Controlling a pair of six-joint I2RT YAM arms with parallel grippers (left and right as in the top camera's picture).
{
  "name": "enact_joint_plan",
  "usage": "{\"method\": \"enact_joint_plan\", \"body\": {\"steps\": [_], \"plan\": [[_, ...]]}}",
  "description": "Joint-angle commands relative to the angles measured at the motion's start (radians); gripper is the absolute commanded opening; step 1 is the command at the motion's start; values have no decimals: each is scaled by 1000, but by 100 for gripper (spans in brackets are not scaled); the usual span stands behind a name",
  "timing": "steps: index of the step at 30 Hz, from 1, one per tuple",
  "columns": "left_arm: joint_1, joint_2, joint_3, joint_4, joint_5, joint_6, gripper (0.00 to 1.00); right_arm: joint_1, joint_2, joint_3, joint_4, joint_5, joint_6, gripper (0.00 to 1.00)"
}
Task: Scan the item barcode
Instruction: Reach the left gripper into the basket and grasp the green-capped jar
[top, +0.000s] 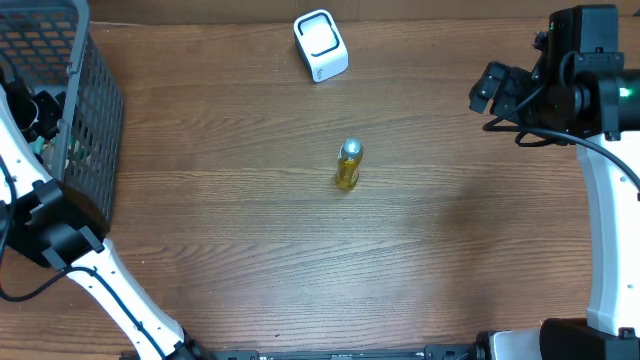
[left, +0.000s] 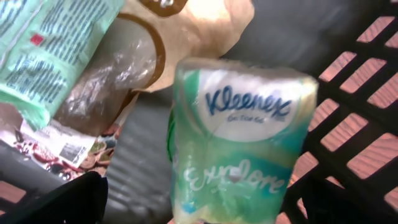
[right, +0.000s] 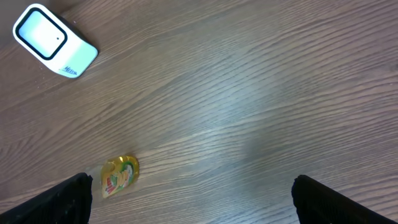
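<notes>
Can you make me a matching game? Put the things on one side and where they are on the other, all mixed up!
Things:
1. white scanner
2. yellow bottle
3. Kleenex pack
4. dark basket

Places:
A. inside the basket
B. in the middle of the table
C. at the left edge of the table
D. near the top edge of the overhead view

Right pairs: 1-D, 2-B, 3-A, 4-C

Matt wood-grain table (top: 250, 250); glossy tissue pack (left: 239, 143), probably plastic film.
</notes>
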Motion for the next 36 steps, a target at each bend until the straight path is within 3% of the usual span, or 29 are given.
{"method": "enact_joint_plan", "body": {"steps": [1, 36], "plan": [[-13, -35, -8, 16, 7, 11, 99, -2, -8, -2, 2, -2, 7, 100], [-37, 13, -35, 54, -4, -79, 100, -2, -8, -2, 6, -24, 7, 100]]}}
